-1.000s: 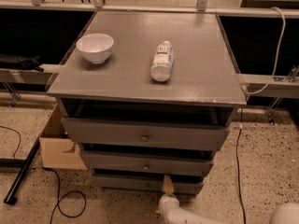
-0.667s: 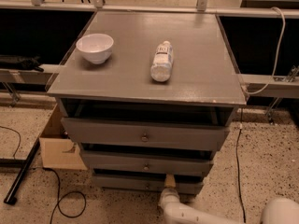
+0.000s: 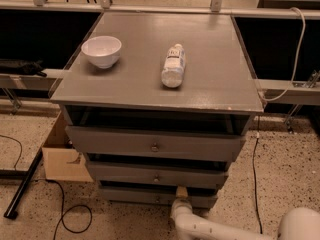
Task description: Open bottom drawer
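The bottom drawer is the lowest, shortest grey front of the cabinet, with a small round knob at its centre. A dark gap shows above its top edge. My gripper comes up from the floor on a white arm. Its tan tip sits at the drawer's top edge, just right of the knob. The drawer front just below the gripper's tip is partly hidden by the arm.
Above are the middle drawer and the wider top drawer, both standing slightly out. A white bowl and a lying plastic bottle rest on the cabinet top. A cardboard box, a black pole and cables lie on the floor at the left.
The gripper has crept slightly in toward the bottom drawer's top edge. The white arm behind it has shifted a little left. The drawers look unchanged.
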Robot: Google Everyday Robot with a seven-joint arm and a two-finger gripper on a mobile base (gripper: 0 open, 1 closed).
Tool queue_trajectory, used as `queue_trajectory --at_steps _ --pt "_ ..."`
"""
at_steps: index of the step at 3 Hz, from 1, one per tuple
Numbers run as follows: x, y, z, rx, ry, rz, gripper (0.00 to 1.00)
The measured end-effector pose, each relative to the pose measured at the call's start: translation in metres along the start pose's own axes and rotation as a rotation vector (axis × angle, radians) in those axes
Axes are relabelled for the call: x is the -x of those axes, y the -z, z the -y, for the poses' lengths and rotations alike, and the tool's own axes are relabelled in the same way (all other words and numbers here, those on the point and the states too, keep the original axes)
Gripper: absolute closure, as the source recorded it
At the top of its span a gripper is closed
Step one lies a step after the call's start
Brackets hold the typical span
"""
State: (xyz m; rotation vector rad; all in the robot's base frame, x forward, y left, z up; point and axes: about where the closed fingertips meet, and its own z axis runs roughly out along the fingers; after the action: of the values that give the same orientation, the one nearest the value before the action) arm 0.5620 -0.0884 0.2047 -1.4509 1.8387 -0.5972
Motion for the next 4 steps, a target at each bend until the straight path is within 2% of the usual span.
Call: queue_trajectory --at_steps 1,2,3,4 --pt "0.001 -0.005 0.016 -0.012 0.045 -0.019 0.0" --pt "0.001 -0.005 0.016 -0.012 0.045 -0.019 0.0" --pt "0.0 -0.005 0.013 -0.011 0.046 -0.019 0.0" --pt "0.004 -0.025 -0.007 0.026 0.058 -0.042 0.0"
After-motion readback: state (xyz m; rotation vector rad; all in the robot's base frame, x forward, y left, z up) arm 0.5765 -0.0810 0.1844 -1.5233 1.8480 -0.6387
